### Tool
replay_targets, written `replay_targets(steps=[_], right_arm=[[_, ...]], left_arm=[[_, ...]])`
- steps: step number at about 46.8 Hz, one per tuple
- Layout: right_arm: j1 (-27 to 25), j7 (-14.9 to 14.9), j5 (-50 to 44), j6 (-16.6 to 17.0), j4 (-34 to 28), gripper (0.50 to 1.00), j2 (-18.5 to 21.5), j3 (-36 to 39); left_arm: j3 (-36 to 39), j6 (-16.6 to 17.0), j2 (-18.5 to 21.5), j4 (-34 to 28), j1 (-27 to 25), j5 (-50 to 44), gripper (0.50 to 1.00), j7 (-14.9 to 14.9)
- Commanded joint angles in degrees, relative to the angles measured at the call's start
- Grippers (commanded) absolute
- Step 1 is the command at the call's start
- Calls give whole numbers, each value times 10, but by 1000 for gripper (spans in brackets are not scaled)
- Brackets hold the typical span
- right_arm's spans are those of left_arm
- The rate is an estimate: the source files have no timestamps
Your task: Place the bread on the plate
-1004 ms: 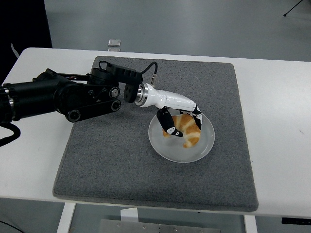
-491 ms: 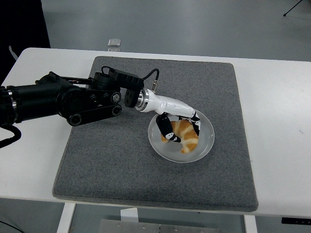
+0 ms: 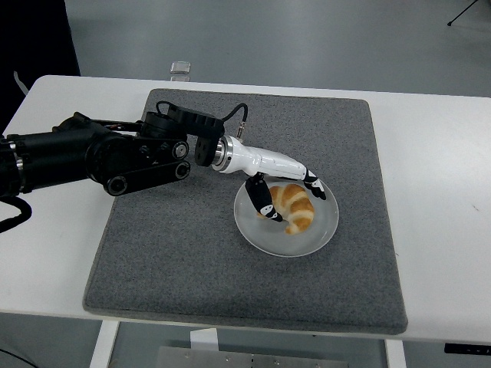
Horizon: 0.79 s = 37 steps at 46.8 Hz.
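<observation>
The bread, a golden croissant (image 3: 295,210), lies on the round translucent white plate (image 3: 322,230) near the middle of the grey mat. My left arm reaches in from the left, and its white-and-black hand (image 3: 291,196) hovers over the croissant. The thumb (image 3: 262,202) stands against the croissant's left end. The other fingers (image 3: 314,185) are spread and raised off its far side, so the hand is open and holds nothing. My right arm does not show.
The grey mat (image 3: 192,253) covers most of the white table (image 3: 437,192). A small clear object (image 3: 180,69) sits at the table's far edge. My black left forearm (image 3: 92,157) lies across the mat's left part.
The hand let go of the croissant on the plate and its fingers opened away from the far side; the croissant now rests a little further left on the plate.
</observation>
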Motion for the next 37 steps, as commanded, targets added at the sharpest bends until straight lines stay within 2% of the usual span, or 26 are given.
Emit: replay_targets(steps=[1, 11, 22, 27, 37], right_arm=[[1, 1, 0, 0, 0, 952, 0, 0], [0, 0, 0, 0, 1, 952, 0, 0], [0, 1, 0, 0, 0, 952, 0, 0], [0, 0, 0, 0, 0, 952, 0, 0], [0, 0, 0, 0, 0, 952, 0, 0]], left_arm=[[-1, 0, 1, 0, -1, -8, 992, 0], [-58, 0, 1, 1, -1, -82, 992, 0], [-111, 0, 8, 28, -1, -169, 996, 1], [-129, 0, 7, 55, -1, -261, 999, 2], [-150, 0, 7, 126, -2, -514, 999, 3]])
